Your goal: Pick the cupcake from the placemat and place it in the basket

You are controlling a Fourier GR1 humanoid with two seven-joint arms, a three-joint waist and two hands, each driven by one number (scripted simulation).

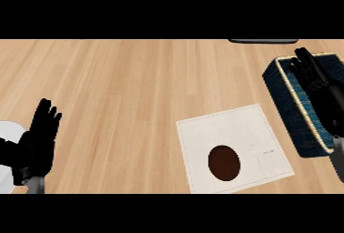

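The cupcake (224,162), a dark brown oval seen from above, stands on the white placemat (222,132) at the lower right of the counter. To its right is the basket (285,104), dark blue with a tan rim, running along the view's right edge. My right hand (316,77) hovers over the basket's far end with its fingers straight, open and holding nothing. It is well apart from the cupcake. My left hand (40,136) rests open at the far left, fingers up.
A white rounded object (8,132) lies at the left edge, partly behind my left hand. A dark flat thing (263,41) shows at the counter's far edge. Bare wooden counter (134,91) spans the middle.
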